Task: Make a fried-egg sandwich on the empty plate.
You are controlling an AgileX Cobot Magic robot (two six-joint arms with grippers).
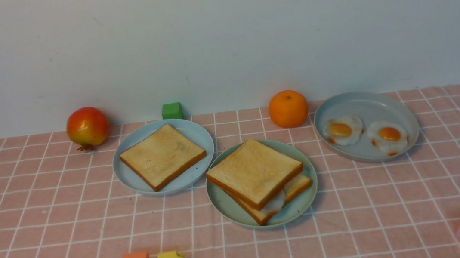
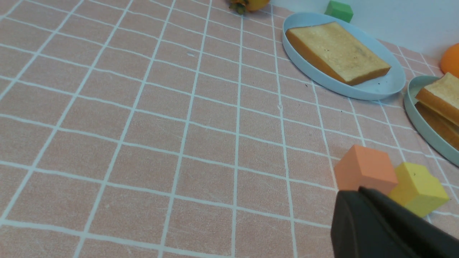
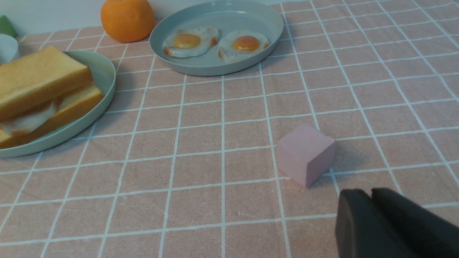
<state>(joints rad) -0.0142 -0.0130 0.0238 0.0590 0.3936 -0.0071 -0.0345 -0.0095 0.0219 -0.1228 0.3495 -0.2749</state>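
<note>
Mint-green and round, the plate (image 1: 226,203) is sitting near the middle of the pink checked surface (image 1: 51,236), and it is carrying the fried-egg sandwich (image 1: 257,178): two toast slices stacked slightly askew, with white egg peeking out between them at the near edge. My left claw (image 2: 362,195) is hovering clenched over the cloth, grasping nothing, just beside the orange cube (image 2: 364,168) and the yellow cube (image 2: 417,188), which are close together. My right claw (image 3: 371,200) is hanging low near the pink cube (image 3: 304,153), fingers nearly together with only a thin gap showing, and nothing is sitting between them. Behind and to the left of the sandwich, a pale blue plate (image 1: 131,175) is holding a single toast slice (image 1: 163,156). To the right, a grey-blue plate (image 1: 366,105) is holding two fried eggs (image 1: 364,133), with an orange (image 1: 288,108) just beside it.
</note>
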